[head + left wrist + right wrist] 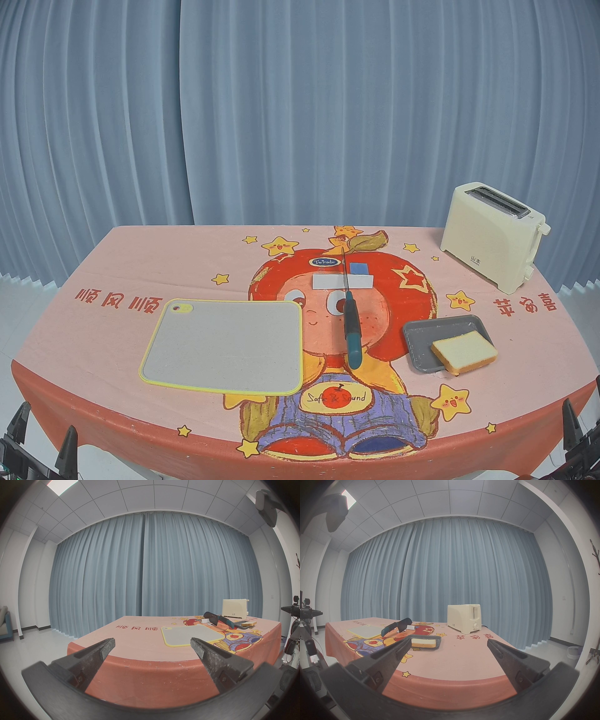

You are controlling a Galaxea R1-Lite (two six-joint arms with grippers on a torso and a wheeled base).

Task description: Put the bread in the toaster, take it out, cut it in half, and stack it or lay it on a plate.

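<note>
A curved bench (125, 262) carries a salmon-pink cloth printed with an apple-headed cartoon child, yellow stars and red characters. It stands before a floor-length blue-grey curtain (300, 112), under a white panelled ceiling (150, 495) and on a pale glossy floor (34, 648). The slice of bread (464, 351) lies flat at the near right of the bench. It is thick and square, with a pale cream face and a golden-brown crust, and it rests in a dark grey tray (425, 337), its near corner hanging over the rim. Well behind it, at the far right corner, stands a cream two-slot toaster (494, 234), its slots open upward. A knife (353, 331) with a teal handle lies at the middle of the bench, just to the left of the tray, its blade crossing a small white block (328, 282); a smaller blue block (359, 269) sits just behind that. To the left lies a grey cutting board (225, 345) with a yellow rim. The left jaws and the right jaws both stand spread apart and hold nothing, low off the near edge of the bench, one at each corner.
</note>
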